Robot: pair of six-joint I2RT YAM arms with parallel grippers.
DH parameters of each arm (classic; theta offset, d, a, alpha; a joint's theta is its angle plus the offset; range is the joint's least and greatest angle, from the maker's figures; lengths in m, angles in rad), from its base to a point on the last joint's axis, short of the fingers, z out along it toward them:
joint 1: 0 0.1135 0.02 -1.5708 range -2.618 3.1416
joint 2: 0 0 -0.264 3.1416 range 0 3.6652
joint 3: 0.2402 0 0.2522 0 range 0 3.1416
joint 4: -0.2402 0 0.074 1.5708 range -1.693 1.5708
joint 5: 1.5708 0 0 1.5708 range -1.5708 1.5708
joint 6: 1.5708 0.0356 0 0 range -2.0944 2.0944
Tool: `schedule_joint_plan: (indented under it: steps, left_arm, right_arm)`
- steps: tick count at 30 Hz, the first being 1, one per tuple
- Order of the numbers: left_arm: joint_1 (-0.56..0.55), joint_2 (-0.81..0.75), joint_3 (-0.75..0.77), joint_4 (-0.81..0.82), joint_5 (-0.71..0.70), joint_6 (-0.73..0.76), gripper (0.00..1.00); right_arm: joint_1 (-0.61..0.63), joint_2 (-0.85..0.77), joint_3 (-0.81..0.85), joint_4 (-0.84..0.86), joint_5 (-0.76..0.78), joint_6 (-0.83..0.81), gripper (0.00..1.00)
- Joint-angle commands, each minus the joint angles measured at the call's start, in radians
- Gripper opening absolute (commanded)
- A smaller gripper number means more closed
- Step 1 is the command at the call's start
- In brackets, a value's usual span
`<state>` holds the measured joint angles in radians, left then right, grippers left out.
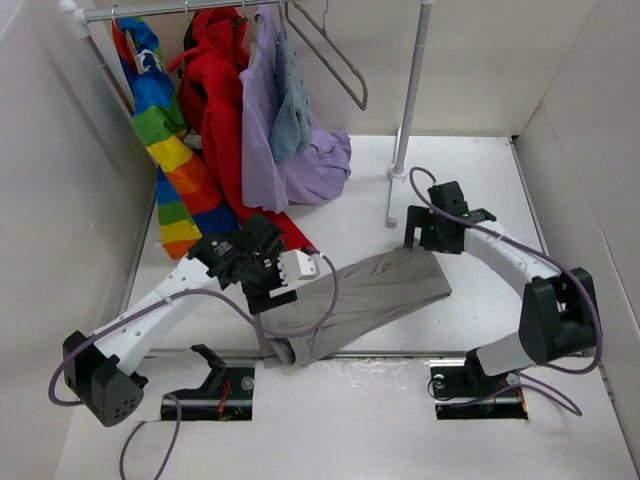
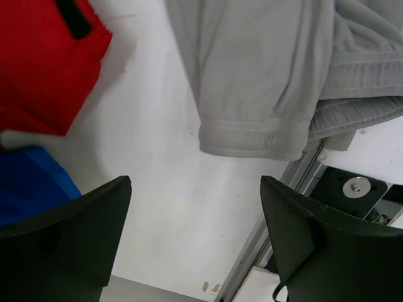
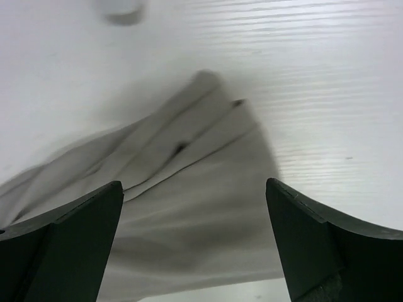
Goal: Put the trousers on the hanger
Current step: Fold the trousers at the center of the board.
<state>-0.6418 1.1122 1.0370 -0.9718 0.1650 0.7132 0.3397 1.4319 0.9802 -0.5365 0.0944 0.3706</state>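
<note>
The taupe trousers (image 1: 375, 295) lie flat and folded on the white table, running from the near edge up to the right. The slim grey hanger (image 1: 341, 62) hangs empty on the rail at the back. My left gripper (image 1: 268, 292) is open and empty over the trousers' left end. Its view shows a stitched edge of the trousers (image 2: 264, 75) ahead of the fingers (image 2: 82, 220). My right gripper (image 1: 416, 236) is open and empty just above the trousers' far right end (image 3: 189, 207), with nothing between its fingers (image 3: 315, 233).
A rainbow garment (image 1: 165, 140), red coat (image 1: 220, 110), lilac garment (image 1: 265, 130) and small blue-grey garment (image 1: 291, 100) hang on the rail (image 1: 170, 11). A thick pale pole (image 1: 412, 90) stands behind the right gripper. White walls close in both sides. The table's front edge (image 2: 277, 220) runs under the trousers.
</note>
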Motion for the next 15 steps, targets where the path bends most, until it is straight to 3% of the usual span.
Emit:
schedule_joint_plan:
  steps: [1,6,9,10,13,14,15]
  left_arm:
    - [-0.084,0.021,0.021,-0.007,-0.048,0.017,0.81]
    - [-0.292,0.161,-0.069,0.162,-0.039,-0.095,0.98]
    - [-0.37,0.17,-0.17,0.264,-0.05,-0.107,0.98]
    - [-0.407,0.179,-0.199,0.289,-0.07,-0.107,0.98]
    - [-0.42,0.207,-0.297,0.357,-0.108,-0.086,0.88]
    - [-0.42,0.207,-0.313,0.37,-0.117,-0.086,0.71]
    - [-0.42,0.216,-0.327,0.381,-0.127,-0.086,0.61]
  right_arm:
    - [-0.108,0.063,0.021,0.024,-0.134,-0.05,0.99]
    - [-0.18,0.203,0.055,0.049,-0.194,-0.087,0.99]
    - [-0.18,0.258,0.055,0.07,-0.223,-0.11,0.98]
    - [-0.191,0.268,0.055,0.084,-0.234,-0.11,0.93]
    - [-0.217,0.277,0.055,0.108,-0.263,-0.11,0.76]
    - [-0.228,0.277,0.046,0.119,-0.263,-0.099,0.57]
    - [-0.24,0.277,0.046,0.119,-0.277,-0.085,0.45]
